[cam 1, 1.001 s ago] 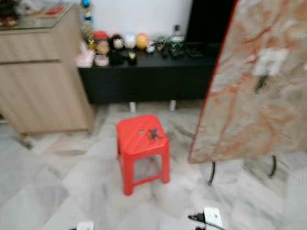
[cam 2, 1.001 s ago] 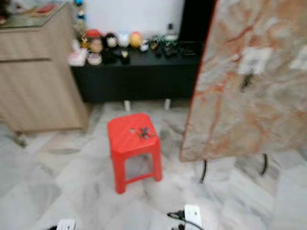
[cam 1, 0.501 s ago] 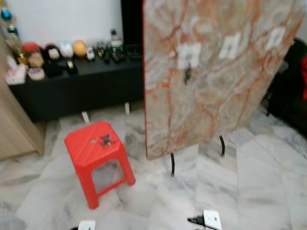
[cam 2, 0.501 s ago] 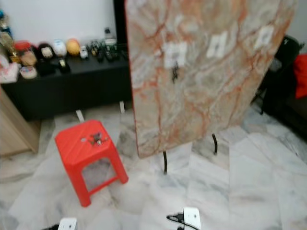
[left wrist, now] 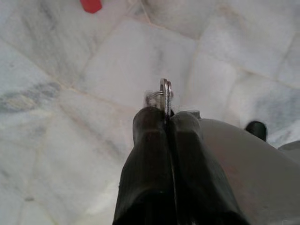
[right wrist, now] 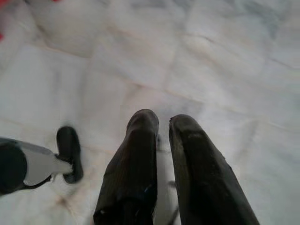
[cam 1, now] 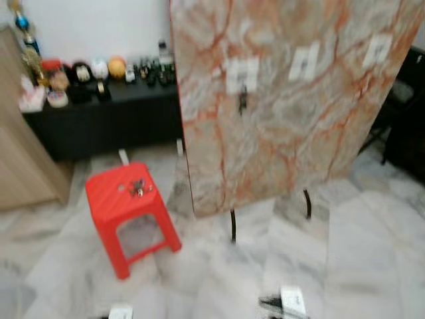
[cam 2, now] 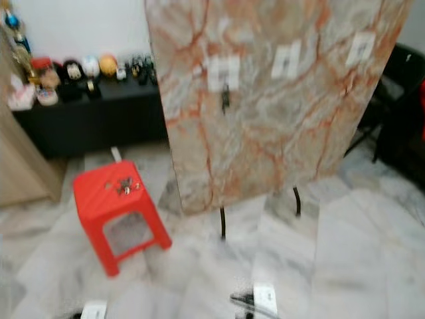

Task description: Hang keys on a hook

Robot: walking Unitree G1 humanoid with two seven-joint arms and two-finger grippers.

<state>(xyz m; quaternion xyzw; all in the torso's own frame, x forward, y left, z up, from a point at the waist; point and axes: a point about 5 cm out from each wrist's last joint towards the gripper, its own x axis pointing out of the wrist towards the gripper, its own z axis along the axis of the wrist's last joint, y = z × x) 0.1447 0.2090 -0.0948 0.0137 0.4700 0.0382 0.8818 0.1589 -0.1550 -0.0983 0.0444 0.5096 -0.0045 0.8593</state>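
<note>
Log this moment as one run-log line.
left gripper: shut on key ring, over floor | right gripper: slightly open, idle | hooks on marble board: ahead | stool: keys on top

— Where are the keys?

— A silver metal key ring (left wrist: 165, 93) stands edge-on, pinched between my left gripper's (left wrist: 165, 112) two black fingers. A small dark bunch of keys (cam 1: 137, 188) lies on the red plastic stool (cam 1: 113, 199).

— And the hook?

— A dark bunch of keys (blurred) hangs from a hook on a white patch on the upright marble-patterned board (cam 1: 285, 133).

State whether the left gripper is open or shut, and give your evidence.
Shut. In the left wrist view, the left gripper's two black fingers press together, pinching a metal key ring at their tips, above the marble floor.
</note>
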